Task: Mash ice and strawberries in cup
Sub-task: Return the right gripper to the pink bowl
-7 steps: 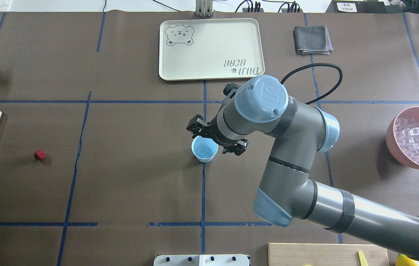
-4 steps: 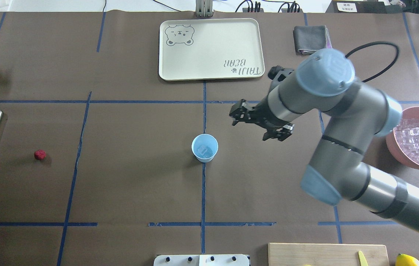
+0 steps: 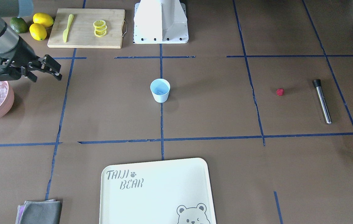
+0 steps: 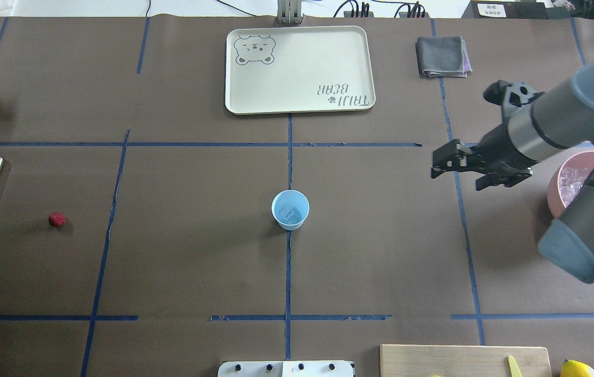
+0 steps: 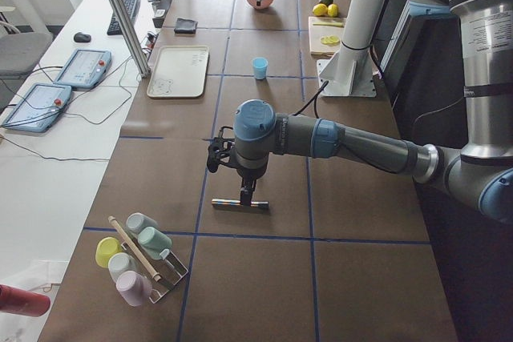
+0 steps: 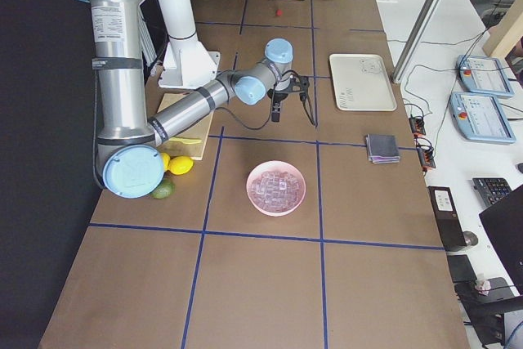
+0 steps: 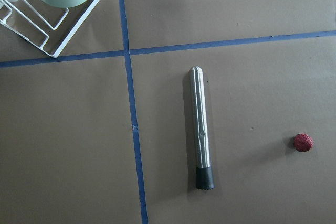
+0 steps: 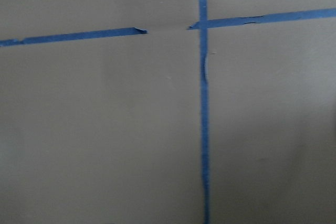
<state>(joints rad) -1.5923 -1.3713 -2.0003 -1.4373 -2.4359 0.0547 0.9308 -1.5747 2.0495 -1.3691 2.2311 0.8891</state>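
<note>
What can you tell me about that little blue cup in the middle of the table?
The cup is small, light blue and looks like plastic, tapering down from a round rim, with no handle. It stands upright on the brown-covered table, right on a blue tape line. One clear ice cube lies inside. Nothing touches the cup: the open right gripper is well off to the side, near the pink bowl.
</note>
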